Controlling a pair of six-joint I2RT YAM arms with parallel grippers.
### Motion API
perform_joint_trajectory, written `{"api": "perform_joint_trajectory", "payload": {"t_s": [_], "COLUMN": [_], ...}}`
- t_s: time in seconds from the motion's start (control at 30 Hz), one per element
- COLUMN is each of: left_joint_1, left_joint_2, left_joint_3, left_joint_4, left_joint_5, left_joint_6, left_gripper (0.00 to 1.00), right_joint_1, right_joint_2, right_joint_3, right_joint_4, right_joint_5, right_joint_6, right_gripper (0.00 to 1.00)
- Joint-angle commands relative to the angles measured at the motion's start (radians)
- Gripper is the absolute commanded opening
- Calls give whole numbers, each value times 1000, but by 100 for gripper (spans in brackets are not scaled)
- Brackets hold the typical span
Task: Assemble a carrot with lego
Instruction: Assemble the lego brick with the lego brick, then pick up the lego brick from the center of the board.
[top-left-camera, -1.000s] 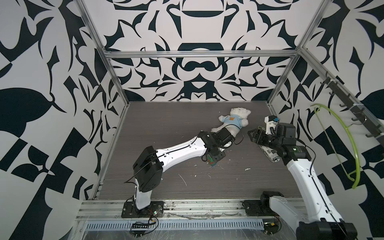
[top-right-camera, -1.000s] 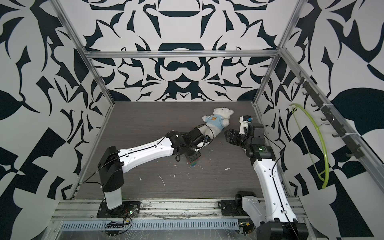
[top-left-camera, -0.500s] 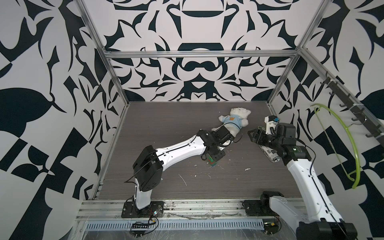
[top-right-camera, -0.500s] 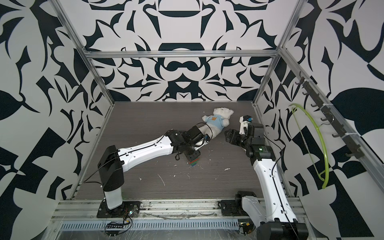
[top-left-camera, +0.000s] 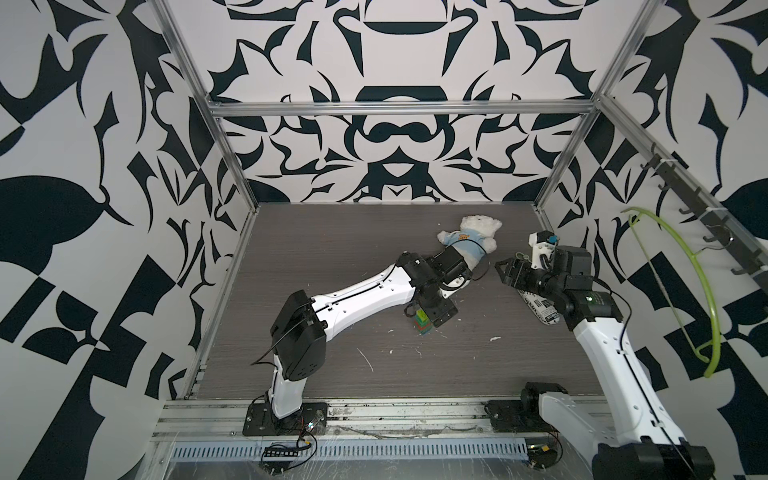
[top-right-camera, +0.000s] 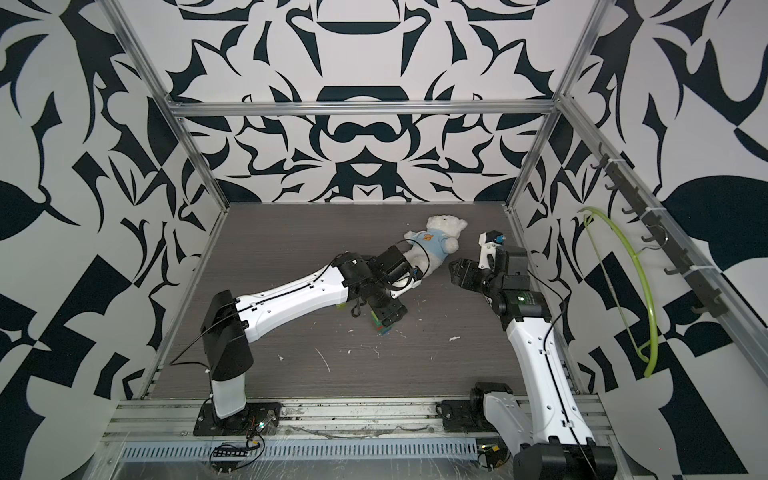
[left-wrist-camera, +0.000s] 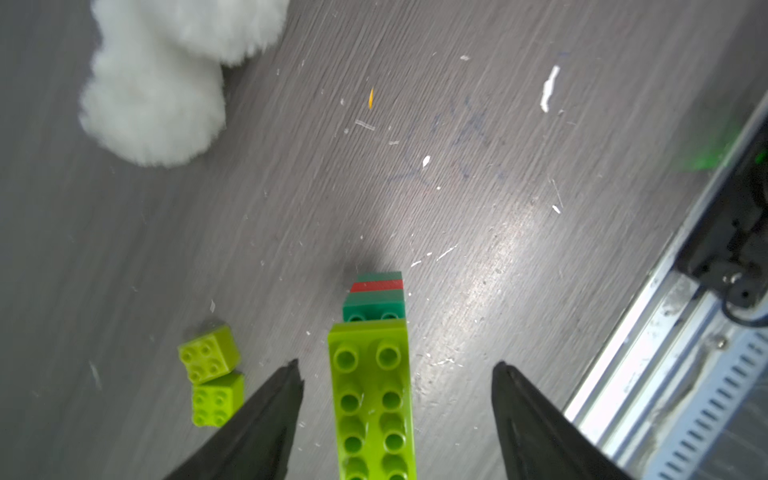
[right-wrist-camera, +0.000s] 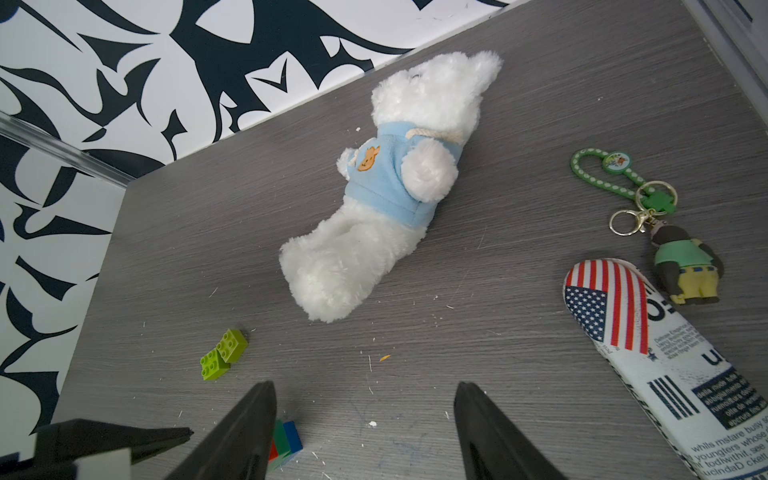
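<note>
The carrot (left-wrist-camera: 372, 399) rests on the table as a stack with a lime oblong brick nearest the left wrist camera, then dark green and red layers. My left gripper (left-wrist-camera: 397, 362) is open, its fingers standing clear on both sides of the lime brick. In both top views the carrot (top-left-camera: 423, 323) (top-right-camera: 382, 325) sits just under that gripper. Its blue tip (right-wrist-camera: 291, 436) shows in the right wrist view. Two loose lime lego bricks (left-wrist-camera: 212, 376) (right-wrist-camera: 224, 353) lie side by side nearby. My right gripper (right-wrist-camera: 365, 383) (top-left-camera: 505, 270) hovers open and empty to the right of the carrot.
A white teddy bear in a blue shirt (right-wrist-camera: 386, 195) (top-left-camera: 469, 241) lies behind the left wrist. A flag-printed pouch (right-wrist-camera: 648, 357) and a green keychain with a figure (right-wrist-camera: 648, 224) lie under the right arm. Patterned walls enclose the table.
My left gripper is open around the carrot's lime brick. The left arm shifted slightly. The right arm has not moved.
</note>
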Motion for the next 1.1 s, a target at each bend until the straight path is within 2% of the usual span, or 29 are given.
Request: {"api": "perform_joint_trajectory", "payload": {"t_s": [0.0,0.1,0.2,0.3,0.37,0.43,0.5,0.57,0.7,0.93,1.07], "left_joint_1": [14,109,252,329,378,385,392,407,428,454,453], "left_joint_2": [-85,-176,-256,-318,-317,-296,-271,-240,-141,-8,21], "left_joint_3": [2,-115,-256,-401,-448,-469,-499,-536,-535,-454,-424], "left_joint_4": [-19,4,26,105,141,149,182,252,279,256,242], "left_joint_5": [2,-24,38,54,106,71,96,89,63,82,130], "left_joint_6": [-6,-89,-196,-156,-53,65,176,231,373,449,441], "left_gripper": [81,78,72,72,72,73,75,75,78,77,68], "right_joint_1": [3,8,25,44,70,100,114,117,119,118,118], "right_joint_2": [-6,-17,-35,-37,-26,-17,-13,-7,13,27,27], "right_joint_3": [31,20,11,7,3,1,-9,-22,-40,-46,-51], "right_joint_4": [10,11,10,11,20,28,42,64,99,112,110], "right_joint_5": [-20,-45,-44,-43,-38,-22,-16,-21,-38,-45,-43], "right_joint_6": [-7,-7,-15,-18,-14,-15,-11,0,11,-3,-11], "right_gripper": [73,72,72,72,72,72,72,72,71,71,71]}}
